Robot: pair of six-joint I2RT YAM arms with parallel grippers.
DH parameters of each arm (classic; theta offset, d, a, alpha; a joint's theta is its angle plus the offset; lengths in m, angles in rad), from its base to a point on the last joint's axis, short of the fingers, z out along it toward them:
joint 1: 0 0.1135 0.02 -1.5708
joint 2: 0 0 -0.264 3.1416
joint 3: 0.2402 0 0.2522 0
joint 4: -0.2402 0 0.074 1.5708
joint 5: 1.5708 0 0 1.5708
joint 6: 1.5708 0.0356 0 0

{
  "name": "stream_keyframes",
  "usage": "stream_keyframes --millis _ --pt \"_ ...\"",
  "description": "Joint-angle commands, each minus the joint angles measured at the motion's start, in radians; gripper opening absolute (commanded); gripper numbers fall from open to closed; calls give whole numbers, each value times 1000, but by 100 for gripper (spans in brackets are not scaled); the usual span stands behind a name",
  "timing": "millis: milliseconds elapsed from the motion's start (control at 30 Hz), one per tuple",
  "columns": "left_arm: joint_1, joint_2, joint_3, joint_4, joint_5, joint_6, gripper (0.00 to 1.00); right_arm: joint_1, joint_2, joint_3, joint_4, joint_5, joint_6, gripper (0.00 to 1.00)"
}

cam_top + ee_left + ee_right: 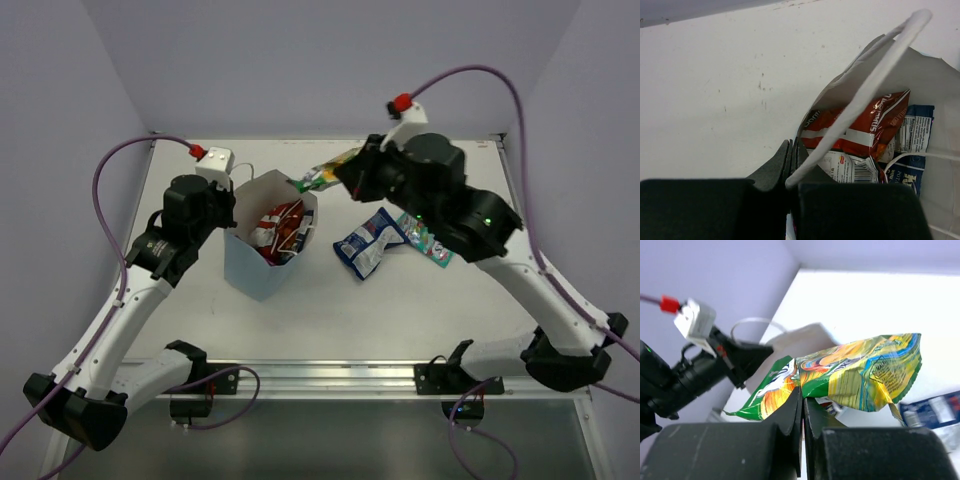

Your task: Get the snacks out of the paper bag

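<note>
The light-blue paper bag [262, 262] stands left of centre, its white inside showing. My left gripper [792, 150] is shut on the bag's left wall [835, 87], beside a white loop handle [865, 85]. Inside lie a red-white packet [860, 127] and a blue-white packet [912, 135]. My right gripper [802, 397] is shut on the yellow-green packet [860, 372], held in the air above and right of the bag's mouth; it also shows in the top view [325, 172]. On the table right of the bag lie a blue-white packet [368, 242] and a teal-green packet [428, 240].
The table's back edge meets the wall just behind the bag and the right gripper. Both arm bases stand on a rail [330, 375] at the near edge. Purple cables [480, 75] loop above both arms.
</note>
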Motion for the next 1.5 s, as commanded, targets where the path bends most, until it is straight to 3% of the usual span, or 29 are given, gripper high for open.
stream_keyframes --millis 0,167,267,533,767,867,900,1033,1167,1300,1467 --pt "0 -7 66 76 -37 30 0 -106 -115 -68 104 4 -61 0" --pt "0 -2 74 76 -39 34 0 -345 -117 -146 149 -106 -57 0" --pt "0 2 83 74 -52 47 0 -410 -26 -160 226 -174 -55 0" --pt "0 30 119 110 -86 63 0 -435 272 -154 468 -284 -69 0" --pt "0 44 151 133 -57 110 0 -435 466 -312 622 -412 -22 0" --pt "0 30 134 128 -19 125 0 -438 447 -424 608 -367 -3 27" --pt "0 24 126 128 -10 125 0 -438 429 -450 599 -355 2 49" --pt "-1 -7 88 114 29 160 0 -430 291 -512 478 -246 0 83" --pt "-1 -27 60 107 46 156 0 -366 101 -458 298 -179 -3 93" --pt "-1 -21 51 105 90 139 0 -222 18 -334 192 -96 -8 93" --pt "-3 -8 60 105 87 102 0 -56 44 -199 171 -91 76 85"
